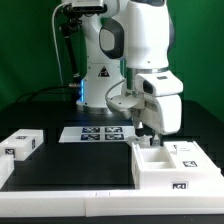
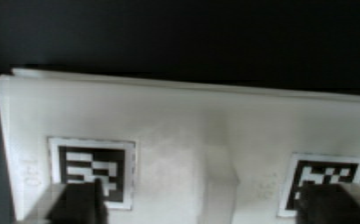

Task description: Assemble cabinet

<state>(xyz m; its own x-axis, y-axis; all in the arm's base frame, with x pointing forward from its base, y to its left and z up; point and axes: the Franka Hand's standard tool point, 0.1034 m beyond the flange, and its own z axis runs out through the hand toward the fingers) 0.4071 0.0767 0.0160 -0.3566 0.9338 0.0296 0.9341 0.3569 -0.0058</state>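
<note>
- Fingers (image 2: 70, 205) show in the wrist view as two dark tips standing well apart, with a wide gap between them.
- Each tip sits in front of one of the black-and-white tags (image 2: 92, 165) on a white face of the cabinet (image 2: 195, 120).
- That white face runs on past both tips and the picture is blurred there. I cannot tell whether the fingers press on the plastic or only hang close over it, so no grip can be confirmed.
- Taking the exterior view as a clock face read from its middle, the gripper (image 1: 148, 128) is low at about 4 o'clock. It is down at the cabinet's far corner, beside a white open compartment (image 1: 150, 143).
- From the gripper, the bulk of the cabinet spreads toward 5 o'clock. The cabinet rests on the black table (image 1: 70, 165) near the raised white border (image 1: 100, 205), and a tag shows on its front wall.
- The arm (image 1: 140, 50) rises from the gripper toward 12 o'clock, and the fingertips show below its bulky white wrist in the exterior view.
- From the gripper, the marker board (image 1: 100, 132) lies flat at 9 o'clock, near the cabinet but apart from it.
- One small white block (image 1: 20, 143) with a tag on its side sits between 8 and 9 o'clock, well apart from the cabinet and the gripper.
</note>
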